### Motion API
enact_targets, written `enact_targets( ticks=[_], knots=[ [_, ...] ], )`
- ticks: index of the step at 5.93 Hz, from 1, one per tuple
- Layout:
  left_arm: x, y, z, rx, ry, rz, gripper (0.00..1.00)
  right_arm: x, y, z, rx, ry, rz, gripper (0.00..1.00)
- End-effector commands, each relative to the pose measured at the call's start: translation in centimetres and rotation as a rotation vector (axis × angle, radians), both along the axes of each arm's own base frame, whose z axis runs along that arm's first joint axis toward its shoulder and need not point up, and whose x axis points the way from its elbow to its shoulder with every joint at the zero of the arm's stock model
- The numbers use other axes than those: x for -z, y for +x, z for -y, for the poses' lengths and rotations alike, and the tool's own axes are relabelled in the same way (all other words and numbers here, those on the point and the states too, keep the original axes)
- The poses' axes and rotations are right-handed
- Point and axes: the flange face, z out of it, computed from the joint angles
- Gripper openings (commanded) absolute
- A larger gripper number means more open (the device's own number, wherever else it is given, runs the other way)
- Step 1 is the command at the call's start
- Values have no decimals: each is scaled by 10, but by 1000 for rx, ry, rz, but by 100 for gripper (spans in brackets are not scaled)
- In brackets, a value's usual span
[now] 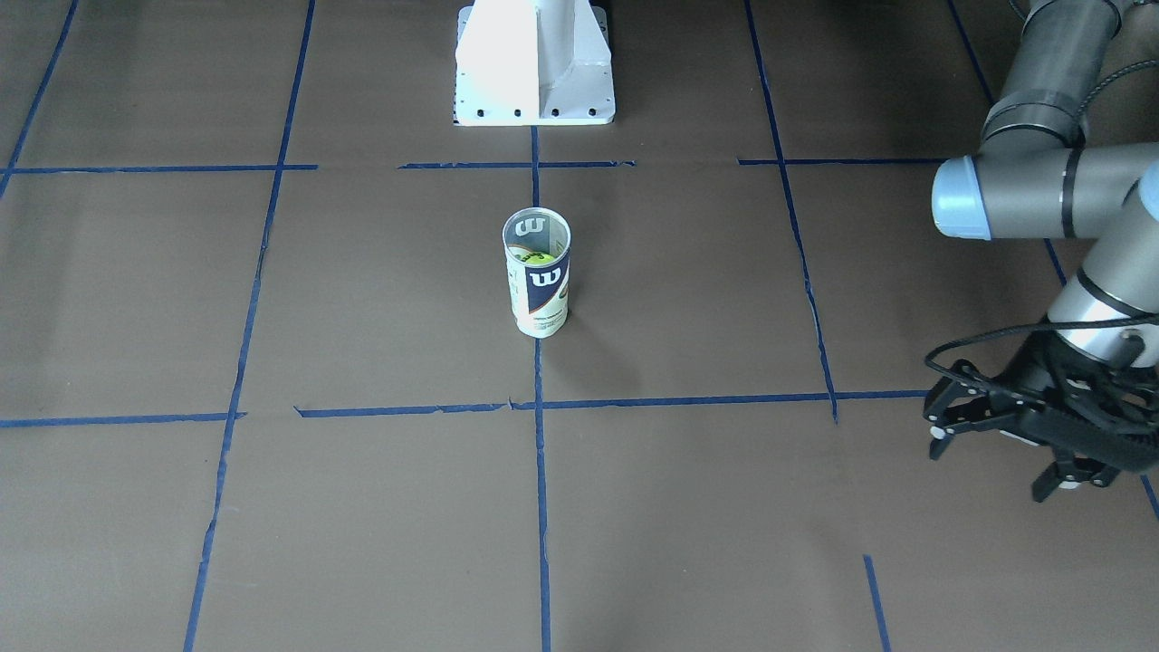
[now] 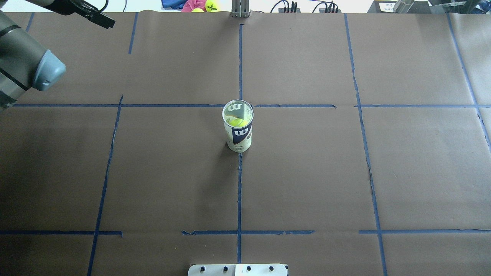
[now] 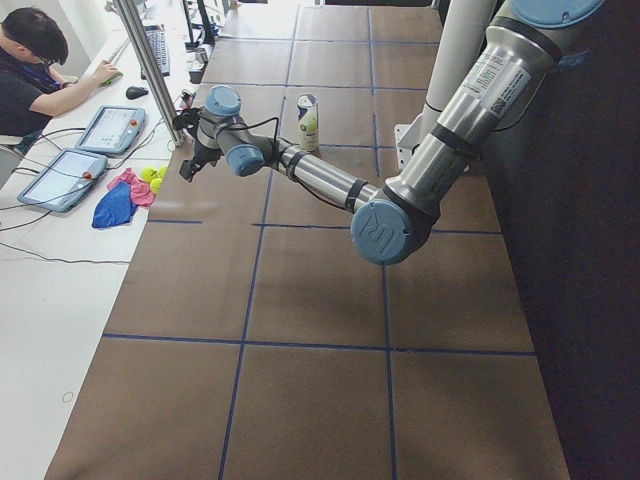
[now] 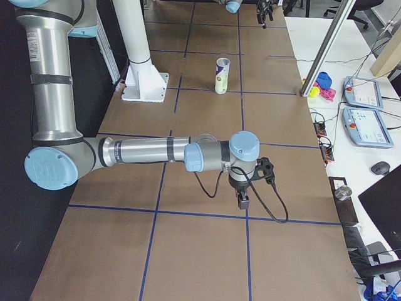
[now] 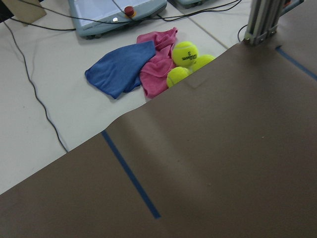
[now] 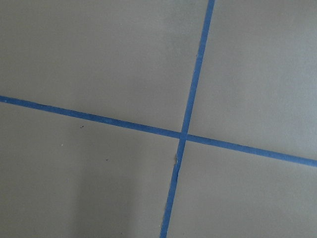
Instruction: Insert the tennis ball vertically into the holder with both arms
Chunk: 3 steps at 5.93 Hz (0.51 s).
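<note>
We see the jaws of the black two-finger left gripper [image 1: 994,464] spread apart and empty, cannot tell how those of the black right gripper [image 4: 243,202] stand, and find the fuzzy yellow-green tennis ball [image 2: 236,122] down inside the upright clear plastic cylindrical holder [image 2: 239,136] on the brown-papered table [image 2: 307,184], well apart from both.

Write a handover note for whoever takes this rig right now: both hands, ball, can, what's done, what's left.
Left hand: open, empty, out at the table edge, well clear of the holder.
Right hand: shows only in the side view, low over the table, far from the holder; open or shut cannot be told.
Tennis ball: inside the holder, which stands upright mid-table.
Done: insertion.
Left: likely nothing beyond parking the arms.
</note>
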Motion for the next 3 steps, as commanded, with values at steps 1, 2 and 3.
enact_targets(
  ticks=[1, 2, 3],
  knots=[
    [-48, -44, 3, -147, -123, 196, 100, -9, 0, -7, -11, -39, 1, 100],
    [-77, -95, -2, -116, -309, 180, 100, -9, -1, -8, -9, -55, 9, 100],
    [-117, -161, -17, -78, -437, 58, 100, -9, -2, -8, -5, -56, 11, 100]
  ],
)
